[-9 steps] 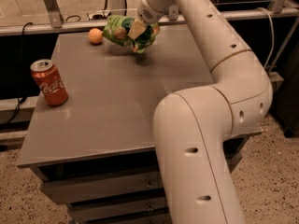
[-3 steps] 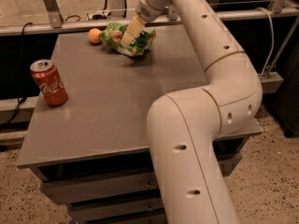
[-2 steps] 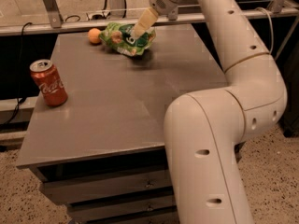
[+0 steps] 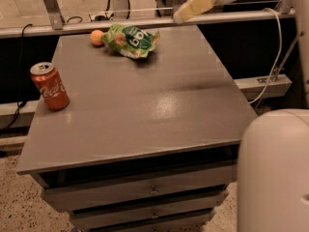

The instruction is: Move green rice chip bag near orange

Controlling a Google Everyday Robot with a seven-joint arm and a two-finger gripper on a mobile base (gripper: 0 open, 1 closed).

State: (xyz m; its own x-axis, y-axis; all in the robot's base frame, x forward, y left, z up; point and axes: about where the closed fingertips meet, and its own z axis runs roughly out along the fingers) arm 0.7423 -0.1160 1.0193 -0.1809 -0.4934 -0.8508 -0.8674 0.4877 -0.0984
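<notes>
The green rice chip bag (image 4: 131,40) lies flat on the grey table (image 4: 145,95) at its far edge, just right of the orange (image 4: 97,37), almost touching it. My gripper (image 4: 189,8) hangs in the air above the table's back right corner, up and to the right of the bag and clear of it. It holds nothing.
A red Coca-Cola can (image 4: 49,86) stands upright near the table's left edge. A metal rail (image 4: 145,22) runs behind the table. The table has drawers (image 4: 145,190) below its front edge. My white arm's body (image 4: 275,168) fills the lower right.
The gripper has let go of the bag, which now lies on the table by the orange. The gripper has lifted and pulled away to the right.
</notes>
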